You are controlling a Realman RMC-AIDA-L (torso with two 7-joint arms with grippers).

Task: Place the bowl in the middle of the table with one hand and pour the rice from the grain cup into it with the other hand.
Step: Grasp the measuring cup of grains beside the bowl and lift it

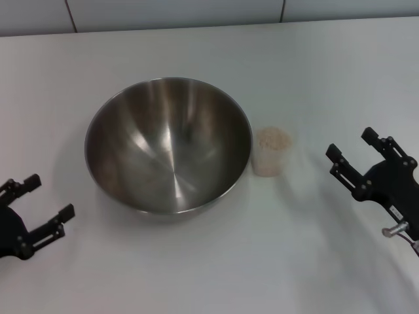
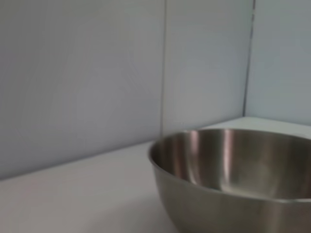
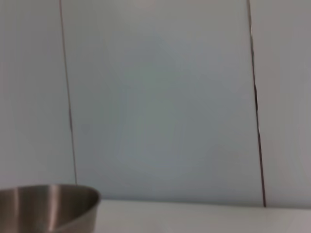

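Note:
The steel bowl (image 1: 168, 145) stands upright and empty near the middle of the white table (image 1: 275, 255). It also shows in the left wrist view (image 2: 233, 179) and in the right wrist view (image 3: 46, 206). The clear grain cup (image 1: 272, 151) stands just right of the bowl, nearly touching it, filled with beige rice (image 1: 273, 139). My left gripper (image 1: 38, 199) is open and empty at the front left, apart from the bowl. My right gripper (image 1: 352, 146) is open and empty to the right of the cup, apart from it.
A white tiled wall (image 1: 196, 12) runs along the table's far edge, with dark seams; it fills both wrist views (image 2: 97, 77) (image 3: 160, 97). Bare tabletop lies in front of the bowl and cup.

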